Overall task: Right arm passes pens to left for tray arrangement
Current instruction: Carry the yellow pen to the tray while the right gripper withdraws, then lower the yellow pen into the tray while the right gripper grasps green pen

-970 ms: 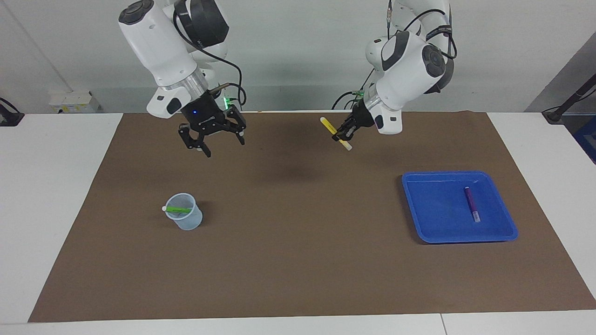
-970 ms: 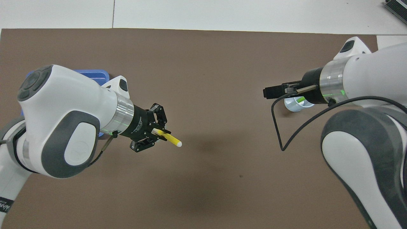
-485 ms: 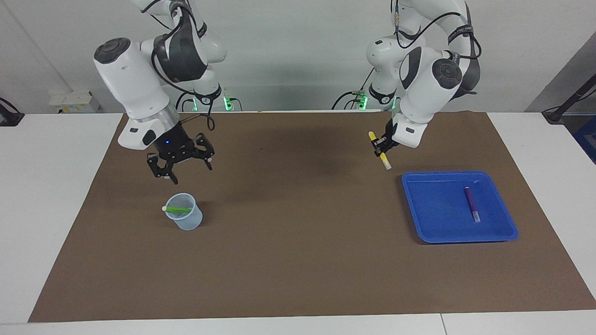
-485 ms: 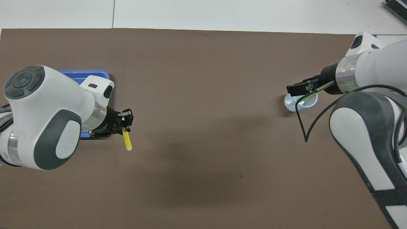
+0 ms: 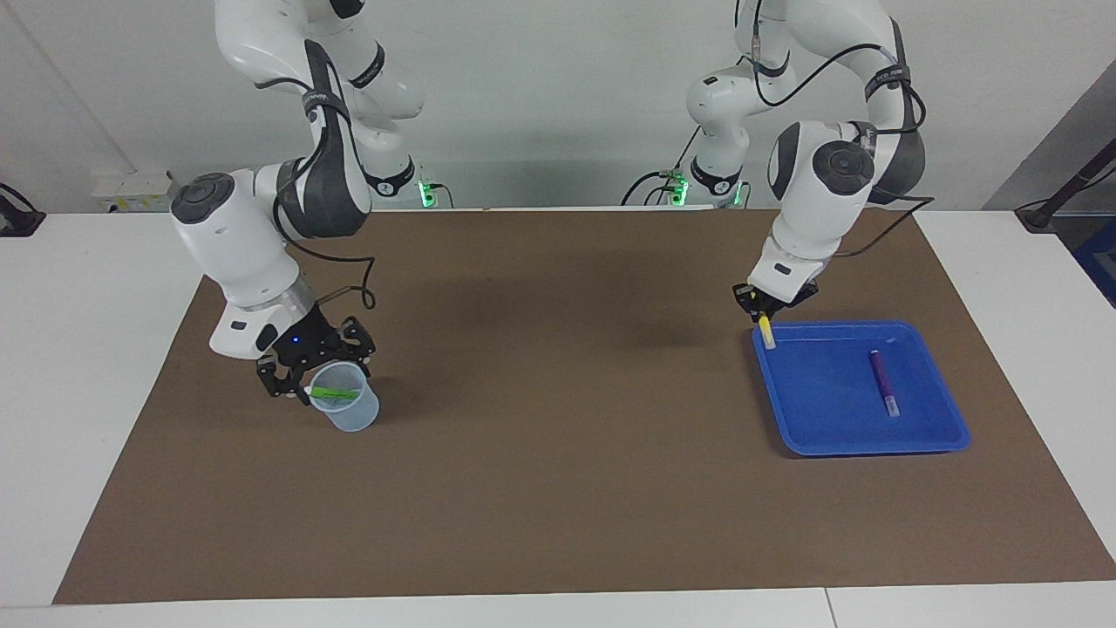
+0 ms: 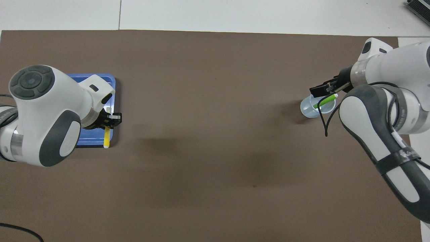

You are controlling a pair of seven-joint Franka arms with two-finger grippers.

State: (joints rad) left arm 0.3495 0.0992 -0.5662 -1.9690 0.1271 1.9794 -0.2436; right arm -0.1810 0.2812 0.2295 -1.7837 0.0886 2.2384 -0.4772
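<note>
At the frame's right, our left gripper (image 5: 760, 316), clamped on the yellow pen (image 5: 765, 332), hangs over the tray (image 5: 872, 440) corner, pen roughly level, while our right gripper (image 5: 307, 377), open, hovers over the green pen (image 5: 334, 394).

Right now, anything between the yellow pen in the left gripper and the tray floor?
Nothing visible. The left gripper holds the yellow pen over the blue tray at its corner nearest the robots; the purple pen lies well clear, toward the left arm's end.
</note>
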